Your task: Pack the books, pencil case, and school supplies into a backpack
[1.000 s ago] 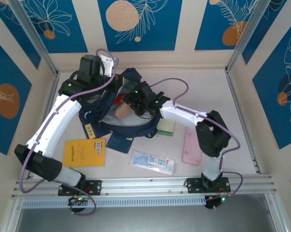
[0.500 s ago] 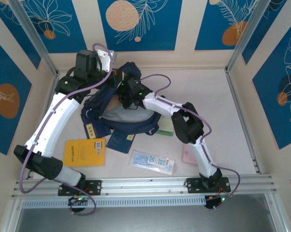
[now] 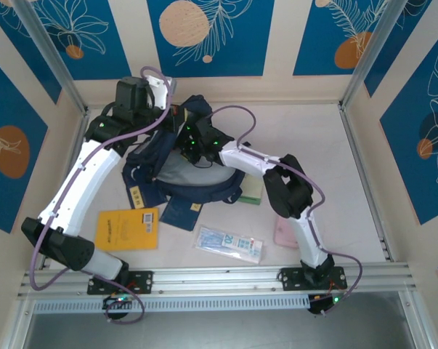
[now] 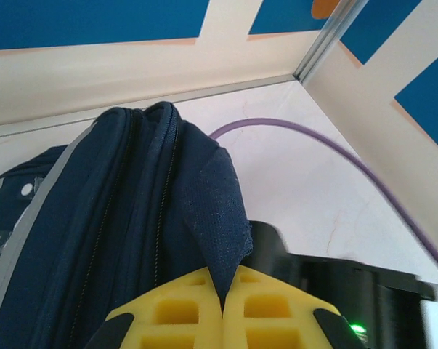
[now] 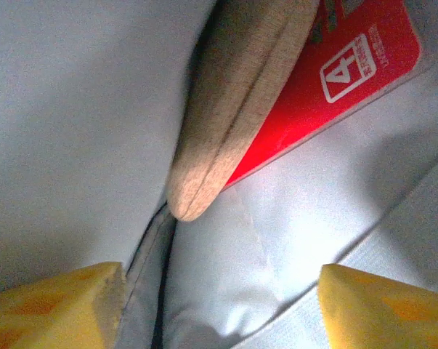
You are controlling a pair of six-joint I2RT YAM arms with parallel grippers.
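The navy backpack (image 3: 176,177) lies at the back left of the table with its mouth held up. My left gripper (image 4: 222,298) is shut on a fold of the backpack's (image 4: 117,218) navy rim; from above, the left gripper (image 3: 172,118) is at the bag's far edge. My right gripper (image 5: 219,305) is open inside the bag over the grey lining, with nothing between its fingers. Just ahead of it lie a tan fabric pencil case (image 5: 237,102) and, under that, a red box (image 5: 342,80). From above, the right gripper (image 3: 193,139) reaches into the opening.
On the table in front of the bag lie an orange-yellow book (image 3: 128,229), navy books (image 3: 136,195), a clear packet with blue print (image 3: 229,243), a pale green pad (image 3: 250,190) and a pink oblong item (image 3: 286,231). My right arm's purple cable (image 4: 327,149) arcs behind the bag.
My right gripper has gone further back and left into the backpack with the tan pencil case, which now lies inside, free of the open jaws. The left gripper has kept its hold.
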